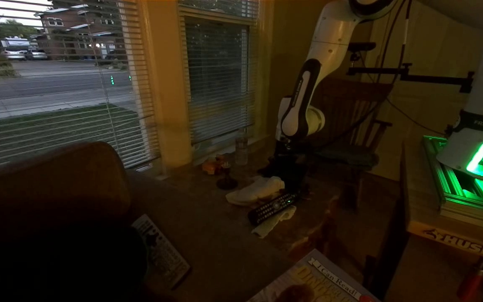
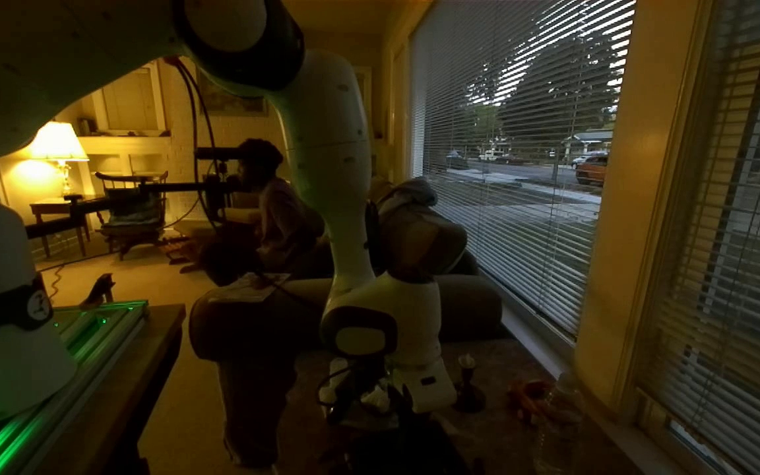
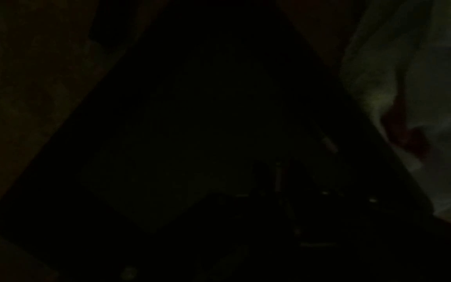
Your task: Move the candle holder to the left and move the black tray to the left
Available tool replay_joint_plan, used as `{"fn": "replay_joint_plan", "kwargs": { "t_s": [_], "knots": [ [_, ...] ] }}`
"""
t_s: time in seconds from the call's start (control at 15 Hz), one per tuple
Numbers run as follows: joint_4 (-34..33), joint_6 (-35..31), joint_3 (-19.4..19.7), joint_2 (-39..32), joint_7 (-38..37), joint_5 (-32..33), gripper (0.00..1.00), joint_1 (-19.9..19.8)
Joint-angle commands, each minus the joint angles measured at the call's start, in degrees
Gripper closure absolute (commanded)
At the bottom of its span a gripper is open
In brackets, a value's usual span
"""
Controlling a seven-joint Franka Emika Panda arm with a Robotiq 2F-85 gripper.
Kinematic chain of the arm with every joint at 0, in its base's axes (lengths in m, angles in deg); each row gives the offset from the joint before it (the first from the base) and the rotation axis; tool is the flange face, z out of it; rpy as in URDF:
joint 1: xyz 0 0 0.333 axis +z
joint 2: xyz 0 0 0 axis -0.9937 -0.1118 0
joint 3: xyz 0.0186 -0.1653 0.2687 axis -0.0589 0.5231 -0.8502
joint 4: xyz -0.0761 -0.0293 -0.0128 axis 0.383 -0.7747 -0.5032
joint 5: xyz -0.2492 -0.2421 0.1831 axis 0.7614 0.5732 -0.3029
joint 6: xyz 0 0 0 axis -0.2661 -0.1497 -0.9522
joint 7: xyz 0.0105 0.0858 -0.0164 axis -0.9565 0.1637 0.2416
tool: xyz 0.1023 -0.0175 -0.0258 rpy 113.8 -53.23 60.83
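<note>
Wrist view: bare worktop (image 3: 22, 98) lies off one edge of the black tray (image 3: 210, 117), white cloth (image 3: 437, 102) along another. The candle holder (image 1: 226, 180) stands nearby. The arm (image 1: 302, 92) reaches down, pincer (image 3: 278, 170) over the tray, nearly shut, most likely on something too dark to tell.

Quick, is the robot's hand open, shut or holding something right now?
Gripper: nearly closed, most likely holding something; what it is cannot be told, it's too dark against the tray in the wrist view.
</note>
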Motion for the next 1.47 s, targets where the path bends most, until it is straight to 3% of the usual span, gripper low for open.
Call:
{"fn": "replay_joint_plan", "kwargs": {
  "t_s": [0.0, 0.2, 0.53, 1.0, 1.27, 1.33, 1.4],
  "knots": [
    [-2.4, -0.3, -3.5, -1.5, 3.8, -2.3, 0.57, -3.1],
    [-2.0, 1.6, -4.9, 0.1, 5.5, -1.8, 0.37, -4.1],
    [1.1, 11.2, -6.4, 7.7, 11.9, 0.4, 0.02, -4.2],
    [3.7, 25.4, -5.9, 19.9, 20.5, 3.2, 0.0, -1.0],
    [5.5, 24.5, -4.9, 24.3, 23.6, 7.8, 0.0, 3.5],
    [2.2, 25.4, -5.7, 20.9, 22.7, 5.0, 0.0, 1.3],
    [2.6, 25.4, -5.6, 21.8, 22.7, 6.0, 0.0, 2.3]
  ]
}}
